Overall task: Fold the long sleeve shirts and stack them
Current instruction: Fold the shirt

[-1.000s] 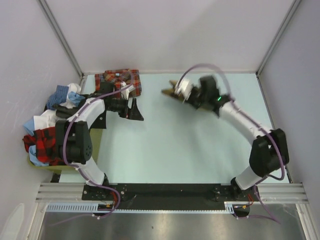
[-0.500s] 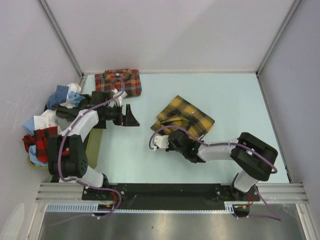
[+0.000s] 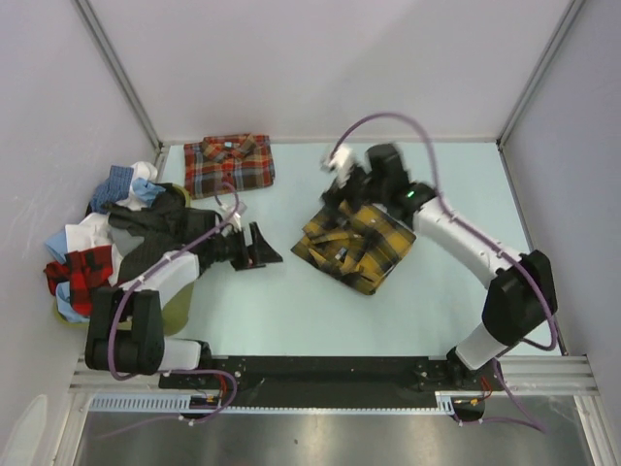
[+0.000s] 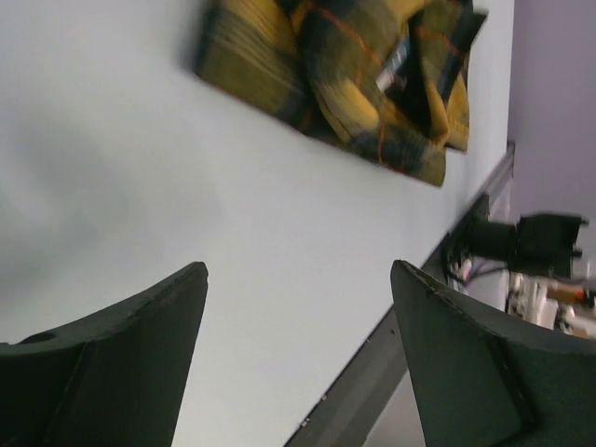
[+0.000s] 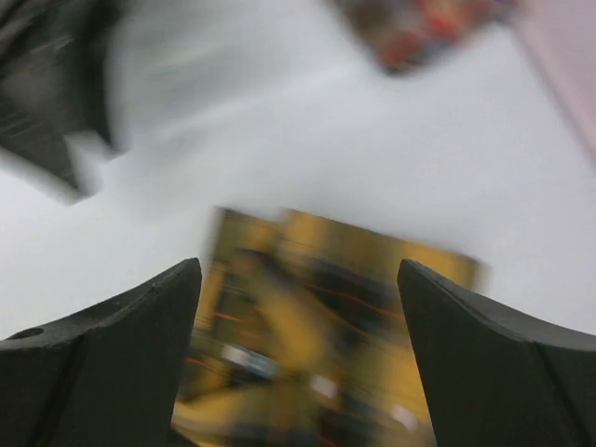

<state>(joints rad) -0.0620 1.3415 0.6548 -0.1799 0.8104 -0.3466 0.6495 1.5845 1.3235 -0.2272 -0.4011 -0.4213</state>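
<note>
yellow shirt [image 3: 354, 241] loosely folded in the middle, red shirt [image 3: 230, 165] folded flat at far left, right gripper [image 5: 298, 270] spread above the yellow one, left gripper [image 4: 298, 270] spread, empty, nearby

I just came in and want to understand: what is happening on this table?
Two robot arms are working on plaid shirts. The red shirt lies folded at the far left of the table. The yellow shirt lies in the middle, folded roughly and rumpled. The right gripper is open over its far side and holds nothing. The left gripper is also open and empty, beside that shirt and apart from it. A pile of clothes sits at the left edge.
</note>
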